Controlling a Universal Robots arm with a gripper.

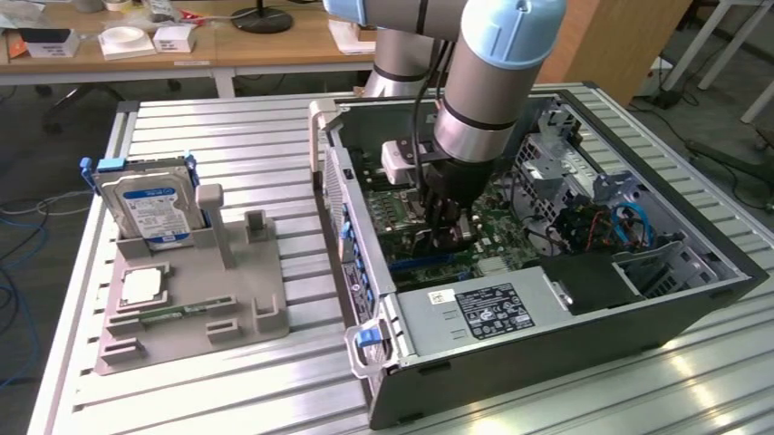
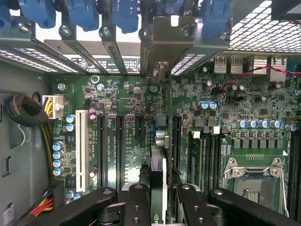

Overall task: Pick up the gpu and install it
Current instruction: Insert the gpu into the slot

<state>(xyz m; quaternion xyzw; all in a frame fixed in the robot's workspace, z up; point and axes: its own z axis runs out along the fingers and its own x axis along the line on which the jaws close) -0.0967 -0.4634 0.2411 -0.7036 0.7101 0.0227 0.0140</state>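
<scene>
My gripper reaches down inside the open computer case, just above the green motherboard. In the wrist view the gpu appears edge-on as a thin dark card between the black fingers, and the gripper is shut on it. Its metal end bracket stands against the case's rear slot openings, under the blue latches. The card hangs over the black expansion slots in the middle of the board. Whether it touches a slot I cannot tell.
On the table at the exterior view's left, a grey holder carries a silver hard drive, a processor chip and a green memory stick. The power supply, blue cables, a processor socket and a cable bundle crowd the case.
</scene>
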